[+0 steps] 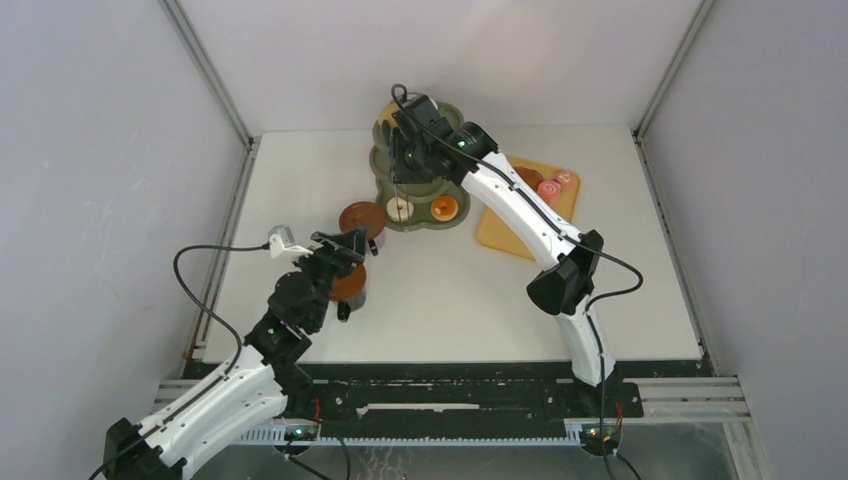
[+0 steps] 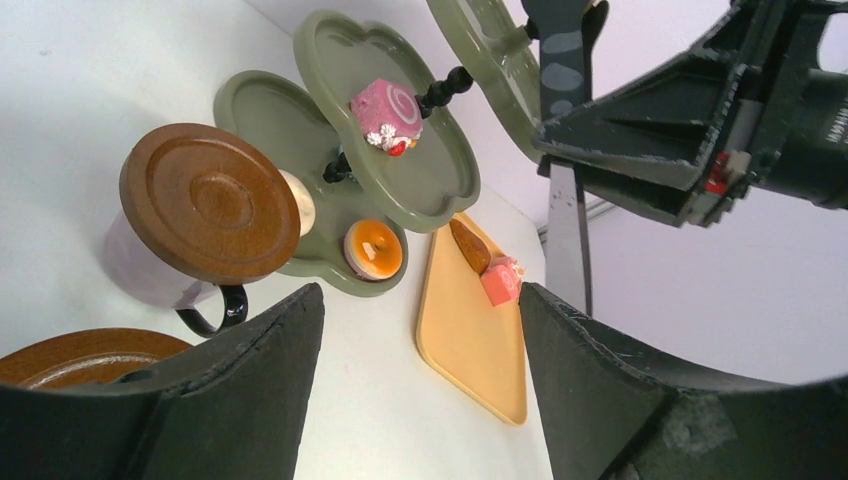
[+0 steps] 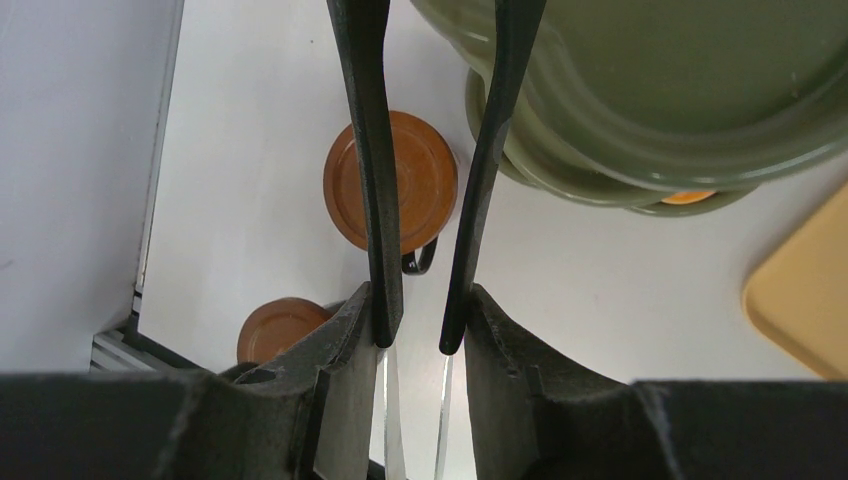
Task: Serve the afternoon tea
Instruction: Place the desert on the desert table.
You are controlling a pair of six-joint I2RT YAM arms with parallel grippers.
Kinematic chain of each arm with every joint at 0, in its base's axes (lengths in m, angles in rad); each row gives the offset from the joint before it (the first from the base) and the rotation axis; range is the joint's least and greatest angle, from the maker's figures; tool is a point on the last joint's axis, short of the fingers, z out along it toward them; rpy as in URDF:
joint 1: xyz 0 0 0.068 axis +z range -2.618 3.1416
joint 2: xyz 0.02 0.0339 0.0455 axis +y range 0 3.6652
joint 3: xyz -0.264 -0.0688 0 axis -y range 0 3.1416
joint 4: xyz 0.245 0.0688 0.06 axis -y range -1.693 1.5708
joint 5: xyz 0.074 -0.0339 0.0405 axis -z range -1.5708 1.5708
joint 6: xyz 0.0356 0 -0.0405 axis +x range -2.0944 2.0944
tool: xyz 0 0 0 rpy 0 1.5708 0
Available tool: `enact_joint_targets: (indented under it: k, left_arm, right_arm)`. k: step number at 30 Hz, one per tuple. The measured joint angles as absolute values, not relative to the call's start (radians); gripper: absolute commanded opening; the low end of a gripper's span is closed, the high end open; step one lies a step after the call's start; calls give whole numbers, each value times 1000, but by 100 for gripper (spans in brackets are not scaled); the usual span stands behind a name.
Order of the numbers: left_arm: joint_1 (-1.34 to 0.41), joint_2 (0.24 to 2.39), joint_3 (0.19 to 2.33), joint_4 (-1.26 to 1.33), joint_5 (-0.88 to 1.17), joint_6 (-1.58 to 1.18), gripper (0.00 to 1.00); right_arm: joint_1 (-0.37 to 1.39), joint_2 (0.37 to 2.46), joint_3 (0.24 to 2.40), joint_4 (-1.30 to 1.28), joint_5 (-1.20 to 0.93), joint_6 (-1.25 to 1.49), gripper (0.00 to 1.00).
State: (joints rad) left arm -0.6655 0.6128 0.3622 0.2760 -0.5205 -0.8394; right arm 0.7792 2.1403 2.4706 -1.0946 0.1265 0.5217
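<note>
The right gripper (image 3: 420, 325), stretched over the olive-green stand (image 2: 440, 170), clamps black tongs (image 3: 372, 150); the left gripper (image 2: 418, 300) gapes empty above the white table (image 1: 470, 300), grey walls (image 1: 100, 150) around.

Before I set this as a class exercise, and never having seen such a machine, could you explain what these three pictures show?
Two robot arms stand at a table's near edge. One picture looks down from above; the others come from cameras on each wrist. The right gripper is shut on black tongs at a green tiered stand that carries two donuts and a pink cake. An orange tray beside it holds more sweets. The left gripper is open and empty, near two brown-topped cups.
</note>
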Motion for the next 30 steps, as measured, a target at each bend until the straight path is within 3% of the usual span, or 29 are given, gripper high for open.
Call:
enact_joint_targets:
  k: [30]
  left_arm:
    - [-667, 595, 339, 306, -485, -849, 76]
  right_arm:
    - [702, 2230, 2533, -1028, 63, 524, 50]
